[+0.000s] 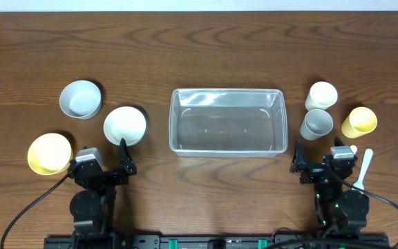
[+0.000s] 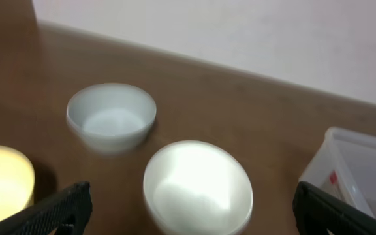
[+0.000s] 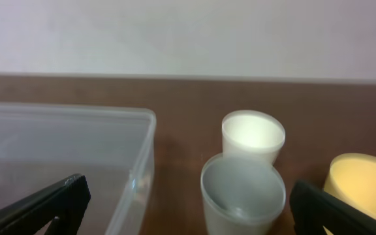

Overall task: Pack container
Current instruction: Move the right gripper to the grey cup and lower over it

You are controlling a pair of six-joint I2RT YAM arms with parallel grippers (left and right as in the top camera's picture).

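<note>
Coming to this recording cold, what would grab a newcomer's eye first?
The clear container stands empty at the middle of the table. On its left sit a grey bowl, a white bowl and a yellow bowl. On its right stand a white cup, a grey cup and a yellow cup, with a white spoon nearer the front edge.

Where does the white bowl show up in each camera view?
Overhead: white bowl left of centre, just left of the container.
Left wrist: white bowl bottom centre.
Right wrist: not in it.
Shared landmark: the container, at right edge in left wrist, left half in right wrist.
</note>
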